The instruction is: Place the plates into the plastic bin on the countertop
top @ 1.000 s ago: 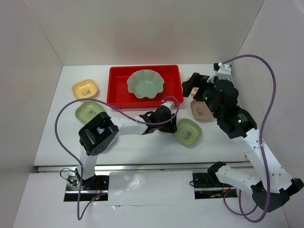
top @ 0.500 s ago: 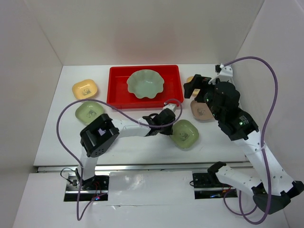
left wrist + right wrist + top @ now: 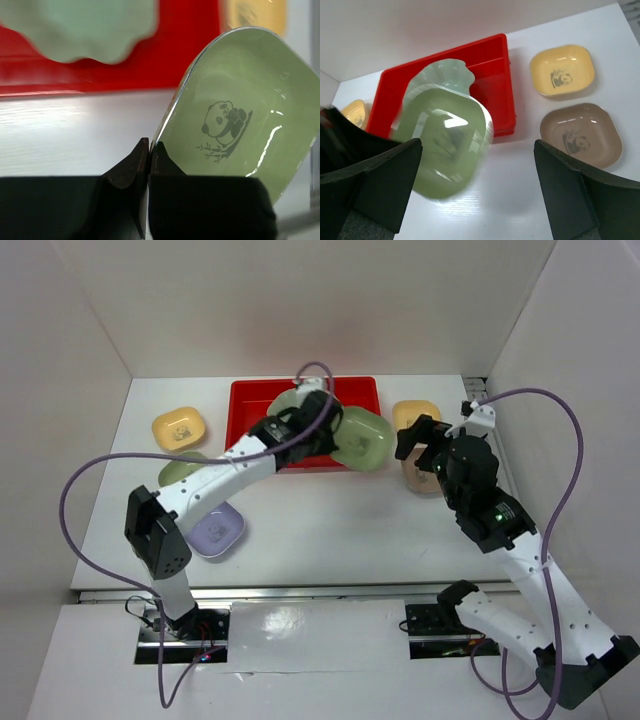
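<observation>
The left fingers [image 3: 125,172] clench the rim of a light-green dish [image 3: 362,437], tilted over the right front edge of the red bin [image 3: 240,386] containing the scalloped dish [image 3: 80,25]; the right fingers [image 3: 375,185] are spread wide, empty, near the brown dish [image 3: 581,134] on the tabletop [image 3: 330,530]

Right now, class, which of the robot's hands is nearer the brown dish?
Right. The right hand hovers open just beside the brown dish; the left hand is farther off by the red bin, gripping a green dish.

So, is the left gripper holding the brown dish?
No, the left gripper pinches a light green dish; the brown dish lies on the countertop.
</observation>
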Controlling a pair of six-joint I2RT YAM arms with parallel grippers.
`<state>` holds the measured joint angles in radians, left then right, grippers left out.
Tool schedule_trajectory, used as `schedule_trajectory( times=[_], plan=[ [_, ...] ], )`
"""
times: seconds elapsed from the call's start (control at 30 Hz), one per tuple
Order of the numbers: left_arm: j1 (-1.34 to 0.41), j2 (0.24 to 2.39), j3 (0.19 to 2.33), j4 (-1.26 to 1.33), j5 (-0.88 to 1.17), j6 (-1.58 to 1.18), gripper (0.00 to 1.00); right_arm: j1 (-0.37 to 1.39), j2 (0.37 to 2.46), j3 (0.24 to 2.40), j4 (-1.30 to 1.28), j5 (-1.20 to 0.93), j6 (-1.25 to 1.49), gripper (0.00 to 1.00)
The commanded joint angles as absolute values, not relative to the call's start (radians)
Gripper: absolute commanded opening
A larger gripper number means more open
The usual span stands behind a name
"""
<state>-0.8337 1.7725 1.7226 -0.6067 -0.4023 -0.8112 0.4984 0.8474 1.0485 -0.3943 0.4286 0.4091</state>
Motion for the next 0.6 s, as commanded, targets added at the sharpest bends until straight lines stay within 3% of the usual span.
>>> schedule_trajectory(
  times=[0.0, 0.23, 0.57],
  plan=[
    [-0.665, 1.759, 1.74, -0.738, -0.425, -0.893, 0.0, 0.473, 0.799, 0.991, -0.267, 0.475, 0.451, 1.0],
    [-0.43, 1.876, 1.822, -0.638, -0.298, -0.828, 0.0, 0.35, 0.749, 0.878, -0.288, 0.523, 0.514, 1.0],
    [-0.325, 2.071, 1.96, -0.468, -0.187, -0.772, 0.0, 0.045, 0.769, 0.624, -0.207, 0.235, 0.526, 1.0]
  ],
)
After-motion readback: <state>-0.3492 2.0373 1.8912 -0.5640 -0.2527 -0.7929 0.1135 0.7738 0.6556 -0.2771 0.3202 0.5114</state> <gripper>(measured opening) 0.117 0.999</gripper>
